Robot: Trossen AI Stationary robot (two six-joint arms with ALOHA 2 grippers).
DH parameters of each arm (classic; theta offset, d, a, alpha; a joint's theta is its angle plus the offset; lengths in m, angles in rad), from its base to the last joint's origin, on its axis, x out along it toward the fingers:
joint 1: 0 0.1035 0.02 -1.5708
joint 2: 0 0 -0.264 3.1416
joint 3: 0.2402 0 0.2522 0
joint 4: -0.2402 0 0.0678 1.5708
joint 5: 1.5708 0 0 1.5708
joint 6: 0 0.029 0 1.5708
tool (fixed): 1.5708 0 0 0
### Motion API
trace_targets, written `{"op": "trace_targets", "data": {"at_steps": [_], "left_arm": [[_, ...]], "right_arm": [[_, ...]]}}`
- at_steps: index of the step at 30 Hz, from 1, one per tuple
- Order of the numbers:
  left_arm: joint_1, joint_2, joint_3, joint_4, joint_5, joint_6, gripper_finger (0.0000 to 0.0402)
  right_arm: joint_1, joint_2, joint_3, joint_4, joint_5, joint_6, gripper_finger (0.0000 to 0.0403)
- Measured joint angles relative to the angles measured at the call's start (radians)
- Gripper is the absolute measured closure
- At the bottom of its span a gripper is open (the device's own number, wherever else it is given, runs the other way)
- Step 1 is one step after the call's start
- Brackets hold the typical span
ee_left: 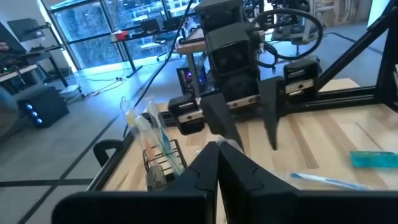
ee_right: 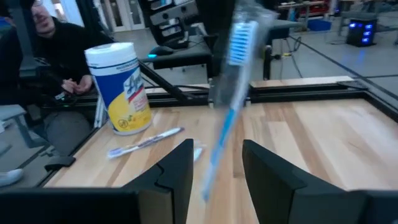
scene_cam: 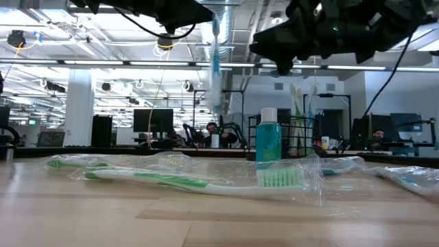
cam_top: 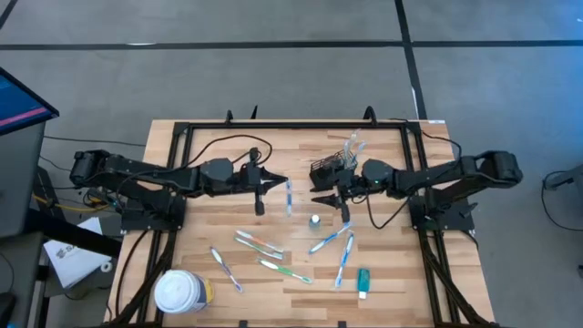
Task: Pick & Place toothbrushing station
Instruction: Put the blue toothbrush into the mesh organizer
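Note:
My left gripper (cam_top: 281, 183) is shut on a blue toothbrush (cam_top: 289, 199) in a clear wrap, held up over the middle of the table. My right gripper (cam_top: 321, 193) faces it from the right, open, a short way off. In the right wrist view the toothbrush (ee_right: 231, 74) stands head up in front of the open fingers (ee_right: 180, 171). The black wire caddy (cam_top: 330, 168) stands behind the right gripper with some brushes upright in it. Several wrapped toothbrushes (cam_top: 260, 243) and a teal tube (cam_top: 363, 281) lie flat on the near half of the table. My left gripper pinches the toothbrush between its two shut fingers (ee_left: 205, 168), coming level from the table's left. The hold is on the brush's upper part (scene_cam: 214, 20). The brush hangs nearly upright below the fingers, head up, clear of the table.
A white-lidded yellow tub (cam_top: 182, 292) stands at the near left corner. A small teal bottle (cam_top: 314, 220) stands upright below the right gripper. A black frame rail (cam_top: 291, 125) borders the far edge. A person (ee_right: 37, 37) sits beyond the table's left side.

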Motion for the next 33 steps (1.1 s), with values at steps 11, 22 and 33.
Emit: {"op": "trace_targets", "data": {"at_steps": [11,22,33], "left_arm": [[-0.033,0.000,0.000,0.012,-0.016,0.001,0.0401],[-0.033,0.000,0.000,0.009,-0.021,0.001,0.0401],[-0.033,0.000,0.000,0.009,-0.020,0.001,0.0401]], "right_arm": [[0.002,0.105,0.119,0.000,-0.023,-0.001,0.0274],[-0.004,0.172,0.202,0.002,-0.049,-0.003,0.0274],[-0.016,0.176,0.202,0.006,-0.049,0.016,0.0274]]}}
